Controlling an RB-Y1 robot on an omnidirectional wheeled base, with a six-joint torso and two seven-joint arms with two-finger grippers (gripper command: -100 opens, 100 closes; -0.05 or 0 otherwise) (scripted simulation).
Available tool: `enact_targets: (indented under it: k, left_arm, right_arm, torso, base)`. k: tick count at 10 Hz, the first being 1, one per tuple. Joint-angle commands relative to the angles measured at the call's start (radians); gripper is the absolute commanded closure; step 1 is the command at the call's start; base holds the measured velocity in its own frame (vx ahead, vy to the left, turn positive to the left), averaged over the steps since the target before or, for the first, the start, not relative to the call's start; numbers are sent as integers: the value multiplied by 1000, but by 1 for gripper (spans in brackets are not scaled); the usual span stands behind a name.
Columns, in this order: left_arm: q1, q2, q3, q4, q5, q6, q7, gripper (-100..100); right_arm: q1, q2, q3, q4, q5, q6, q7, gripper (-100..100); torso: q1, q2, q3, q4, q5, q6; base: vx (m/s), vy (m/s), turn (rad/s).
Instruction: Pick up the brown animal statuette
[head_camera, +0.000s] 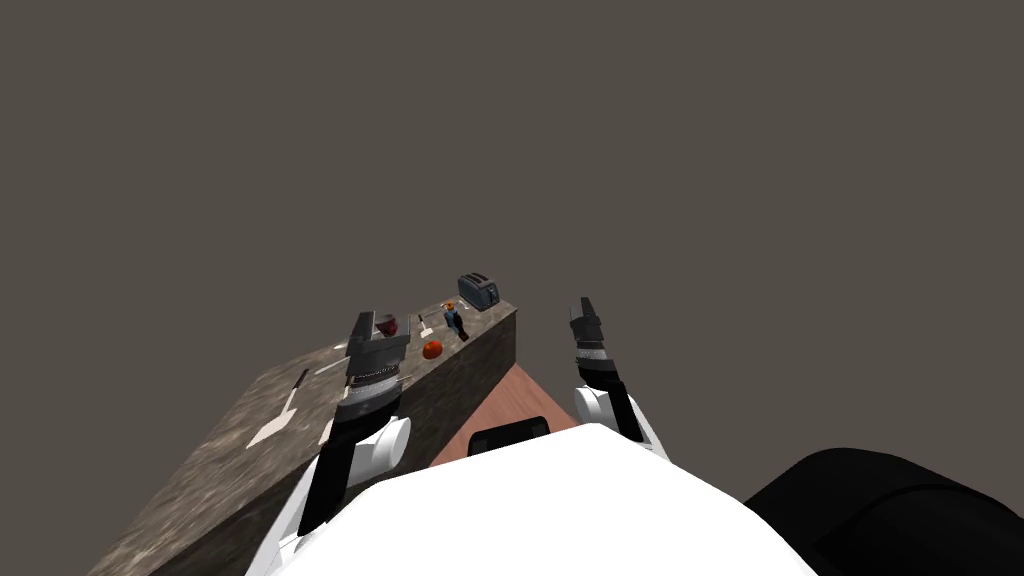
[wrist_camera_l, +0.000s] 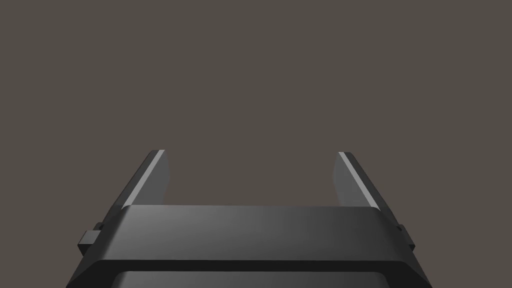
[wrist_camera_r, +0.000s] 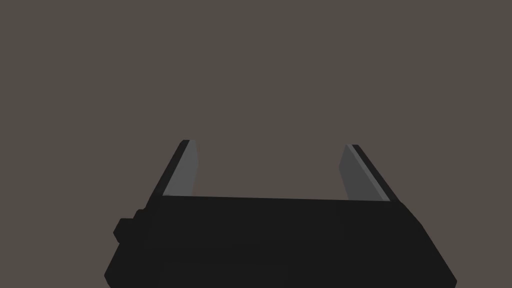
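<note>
A small figurine (head_camera: 454, 317) with an orange-brown top and a dark lower part stands on the mottled stone counter (head_camera: 230, 450), near its far end. My left gripper (head_camera: 380, 335) hangs open over the counter, short of the figurine and to its left, with nothing between its fingers. In the left wrist view the left gripper (wrist_camera_l: 250, 175) faces a flat grey-brown wall. My right gripper (head_camera: 583, 310) is held up beyond the counter's right edge. The right gripper (wrist_camera_r: 270, 167) is open and empty in its wrist view.
A grey toaster (head_camera: 478, 290) stands at the counter's far end. A red round fruit (head_camera: 432, 349) and a dark red bowl (head_camera: 386, 325) lie near the left gripper. A pale spatula (head_camera: 280, 415) lies nearer me. Reddish floor (head_camera: 505, 405) runs along the counter's right side.
</note>
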Motion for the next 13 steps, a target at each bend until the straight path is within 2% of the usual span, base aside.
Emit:
enact_targets:
  k: [1,4,5,7,8,11,12,13]
  left_arm:
    - [-24,27,-3,45,39,22,2,-100]
    - [-76,56,-15,129,121,67,3,-100]
    - [-76,56,-15,139,121,67,3,-100]
    - [-115,66,-23,203,183,97,2,-100]
    - [-115,66,-23,210,183,97,2,-100]
    - [-181,72,-34,311,277,142,-1,-100]
    - [-181,72,-34,326,287,142,-1,-100]
    - [-204,73,-38,366,324,155,-3,-100]
  right_arm:
    - [0,0,0,0,0,0,0,0]
    - [0,0,0,0,0,0,0,0]
    - [0,0,0,0,0,0,0,0]
    - [0,0,0,0,0,0,0,0]
    - [0,0,0,0,0,0,0,0]
    - [0,0,0,0,0,0,0,0]
    - [0,0,0,0,0,0,0,0]
    - [0,0,0,0,0,0,0,0]
  torso:
    - [0,0,0,0,0,0]
    - [-1,2,1,0,0,0]
    - [-2,2,1,0,0,0]
    - [2,2,1,0,0,0]
    - [2,1,1,0,0,0]
    - [-1,1,1,0,0,0]
    - [-2,2,1,0,-1,0]
    - [1,0,0,0,0,0]
  base:
    - [-78,-181,117]
    - [-77,-181,124]
    - [-61,-136,48]
    - [-70,-121,134]
    - [-49,-126,48]
    - [-76,-169,128]
    - [-51,-120,65]
    - [-23,-100,97]
